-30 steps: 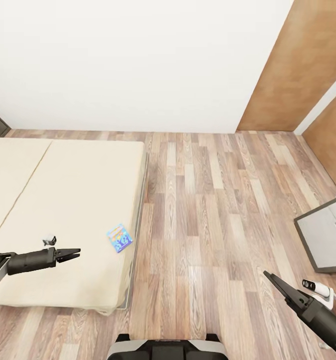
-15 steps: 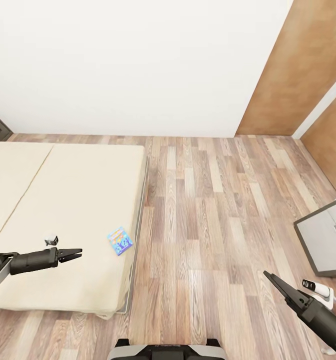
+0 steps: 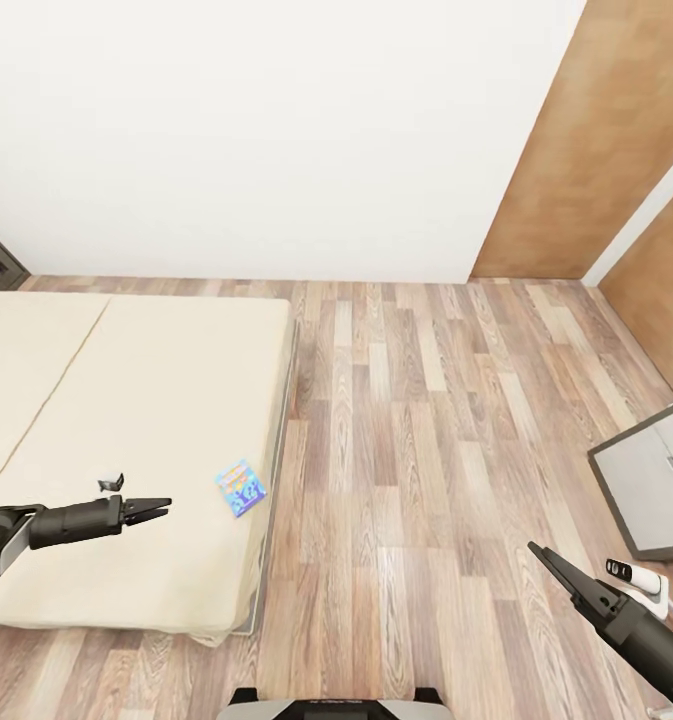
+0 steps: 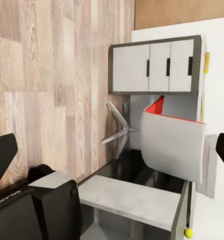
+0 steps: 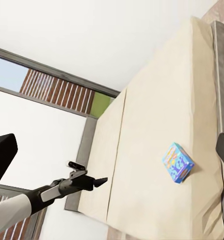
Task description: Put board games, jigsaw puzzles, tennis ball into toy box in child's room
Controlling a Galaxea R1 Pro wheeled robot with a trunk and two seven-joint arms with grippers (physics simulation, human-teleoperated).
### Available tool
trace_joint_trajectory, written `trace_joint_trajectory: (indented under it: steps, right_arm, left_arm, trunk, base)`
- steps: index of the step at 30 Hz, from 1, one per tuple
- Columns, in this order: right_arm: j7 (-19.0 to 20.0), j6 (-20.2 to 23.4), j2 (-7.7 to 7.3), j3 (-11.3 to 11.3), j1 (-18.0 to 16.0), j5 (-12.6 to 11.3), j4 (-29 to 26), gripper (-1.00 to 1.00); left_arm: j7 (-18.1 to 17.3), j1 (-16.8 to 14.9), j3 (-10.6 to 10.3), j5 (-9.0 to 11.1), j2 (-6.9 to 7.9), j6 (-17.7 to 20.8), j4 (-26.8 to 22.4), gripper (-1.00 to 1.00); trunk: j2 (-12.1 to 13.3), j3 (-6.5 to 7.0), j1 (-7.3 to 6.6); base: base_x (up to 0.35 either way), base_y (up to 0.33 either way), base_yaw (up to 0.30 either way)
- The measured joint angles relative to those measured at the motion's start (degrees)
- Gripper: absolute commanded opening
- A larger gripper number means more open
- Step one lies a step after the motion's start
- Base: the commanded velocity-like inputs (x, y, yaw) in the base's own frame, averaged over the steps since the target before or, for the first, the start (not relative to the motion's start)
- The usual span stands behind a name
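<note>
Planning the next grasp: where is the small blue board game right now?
In the head view the blue board game lies flat on the bed, near its floor-side edge, a little beyond the left gripper.

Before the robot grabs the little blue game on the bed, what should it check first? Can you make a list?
1. Blue board game in sight, lying near the edge of the bed: ok.
2. Nothing on top of the game: ok.
3. Left gripper over the bed, beside the game, not touching it: ok.
4. Left gripper wide enough for the box: not ok, looks shut.
5. Right gripper out of the way, over the floor: ok.
6. Toy box in sight for dropping off: cannot tell.
</note>
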Motion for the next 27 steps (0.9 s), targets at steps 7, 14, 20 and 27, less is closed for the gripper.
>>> trace_joint_trajectory:
  steps: [7, 14, 20, 27]
  right_arm:
    - [0.0, 0.0, 0.0, 0.0, 0.0, 0.01, 0.0, 1.0]
    - [-0.01, -0.01, 0.0, 0.0, 0.0, 0.01, 0.0, 1.0]
    - [0.0, 0.0, 0.0, 0.01, 0.0, 0.0, 0.0, 1.0]
    - [0.0, 0.0, 0.0, 0.0, 0.0, -0.01, 0.0, 1.0]
  left_arm:
    - [0.31, 0.01, 0.01, 0.0, -0.34, 0.01, 0.01, 1.0]
    - [0.39, 0.01, -0.01, -0.02, -0.92, 0.04, 0.01, 1.0]
    - [0.4, 0.02, -0.01, -0.08, -1.24, 0.04, 0.01, 1.0]
    - [0.39, 0.03, -0.05, -0.1, -1.34, 0.02, 0.01, 1.0]
  trunk:
    - [0.0, 0.66, 0.0]
    - [0.0, 1.32, 0.0]
    - [0.0, 1.88, 0.0]
    - [0.0, 2.54, 0.0]
  base:
    - [0.0, 0.0, 0.0]
    - [0.0, 0.0, 0.0]
    - [0.0, 0.0, 0.0]
    - [0.0, 0.0, 0.0]
